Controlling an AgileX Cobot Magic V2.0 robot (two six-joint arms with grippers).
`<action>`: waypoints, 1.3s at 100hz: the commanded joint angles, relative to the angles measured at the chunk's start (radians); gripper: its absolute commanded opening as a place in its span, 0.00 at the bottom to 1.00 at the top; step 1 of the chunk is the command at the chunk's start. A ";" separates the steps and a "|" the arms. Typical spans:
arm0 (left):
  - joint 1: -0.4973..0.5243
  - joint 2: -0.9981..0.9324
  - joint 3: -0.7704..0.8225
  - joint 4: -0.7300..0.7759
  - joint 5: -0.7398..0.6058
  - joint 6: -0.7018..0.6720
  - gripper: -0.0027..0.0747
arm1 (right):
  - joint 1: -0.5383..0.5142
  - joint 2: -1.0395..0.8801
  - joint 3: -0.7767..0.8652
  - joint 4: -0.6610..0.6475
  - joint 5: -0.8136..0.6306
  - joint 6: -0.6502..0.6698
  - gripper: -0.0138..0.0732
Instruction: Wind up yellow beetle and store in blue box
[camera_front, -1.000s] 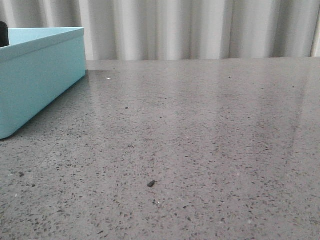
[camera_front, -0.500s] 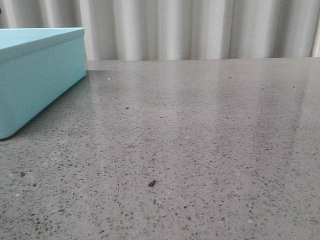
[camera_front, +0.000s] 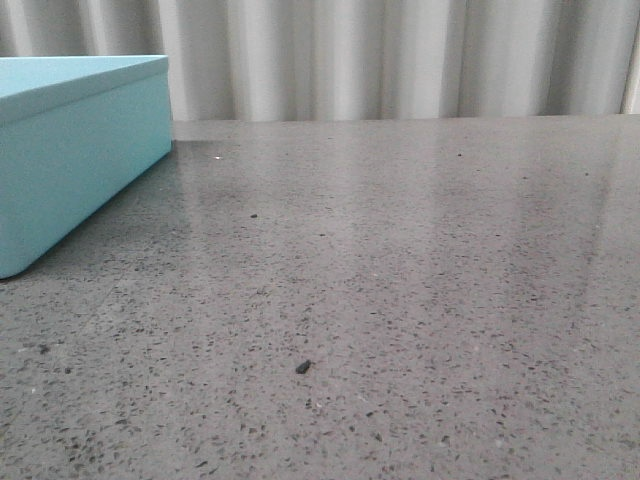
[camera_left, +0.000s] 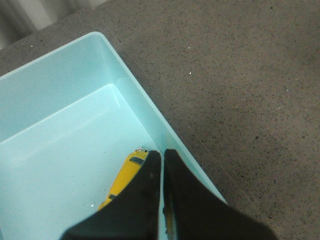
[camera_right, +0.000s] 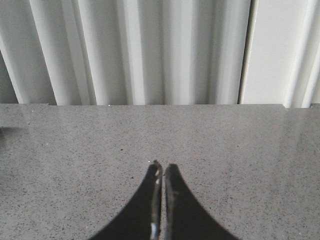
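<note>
The yellow beetle (camera_left: 128, 176) lies on the floor of the blue box (camera_left: 75, 65), close to the box's side wall; my fingers hide part of it. The box also shows at the left edge of the front view (camera_front: 70, 160); the car cannot be seen there. My left gripper (camera_left: 162, 153) is shut and empty, held above the box over the wall beside the car. My right gripper (camera_right: 163, 165) is shut and empty above the bare grey table. Neither gripper shows in the front view.
The grey speckled table (camera_front: 400, 280) stretches right of the box. A small dark speck (camera_front: 303, 367) lies near its front. A white pleated curtain (camera_front: 400, 55) hangs behind the table's far edge.
A dark part of the left arm that showed above the box's rim at the left edge a few seconds ago has gone out of the front view. Nothing else has moved.
</note>
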 joint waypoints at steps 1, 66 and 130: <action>0.003 -0.094 0.046 -0.044 -0.091 -0.009 0.01 | -0.005 0.001 0.021 -0.018 -0.134 -0.010 0.09; 0.003 -0.823 0.819 -0.139 -0.571 -0.009 0.01 | -0.005 -0.004 0.332 -0.107 -0.489 -0.010 0.09; 0.003 -1.197 1.127 -0.192 -0.681 -0.009 0.01 | -0.005 -0.004 0.592 -0.107 -0.723 -0.010 0.09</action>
